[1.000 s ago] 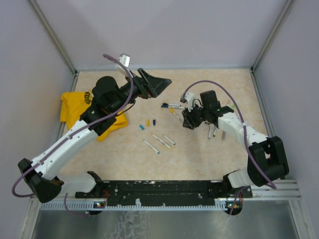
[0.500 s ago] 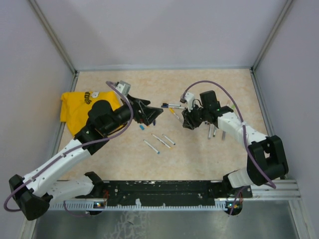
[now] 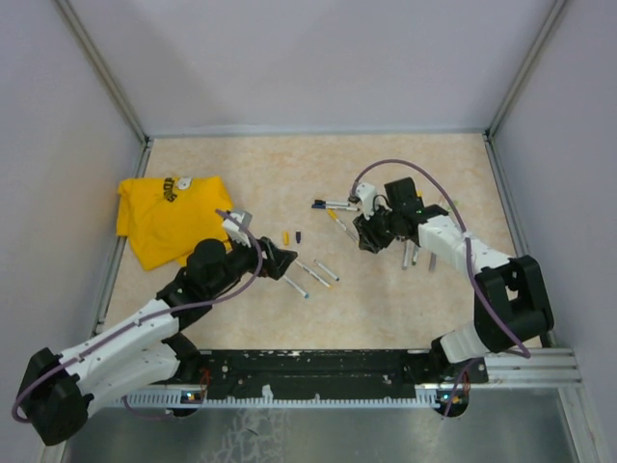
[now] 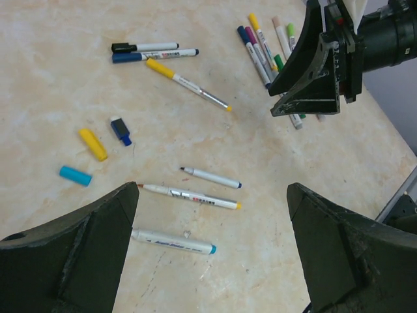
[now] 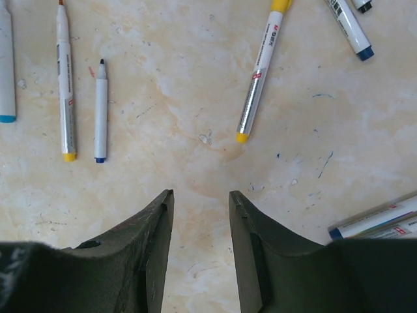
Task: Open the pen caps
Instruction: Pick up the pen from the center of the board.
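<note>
Three loose pen caps lie on the table: a light-blue one (image 4: 75,175), a yellow one (image 4: 93,144) (image 3: 286,236) and a black-and-blue one (image 4: 120,130) (image 3: 299,235). Three uncapped pens (image 4: 172,240) (image 4: 189,195) (image 4: 210,177) lie under my left gripper (image 4: 212,192) (image 3: 286,260), which is wide open and empty well above them. Capped black (image 4: 144,47), blue (image 4: 154,55) and yellow-capped pens (image 4: 186,83) (image 5: 260,72) lie farther back. My right gripper (image 5: 199,195) (image 3: 364,239) is open, empty, low over bare table near the yellow-capped pen.
A yellow cloth (image 3: 164,217) lies at the left. A bunch of capped coloured pens (image 4: 267,49) (image 3: 415,253) lies beside the right gripper. Grey walls close in the table at the left, back and right.
My left arm has swung back from the far middle of the table toward the near side, and its open gripper now hangs over the uncapped pens. The right arm has hardly moved.
</note>
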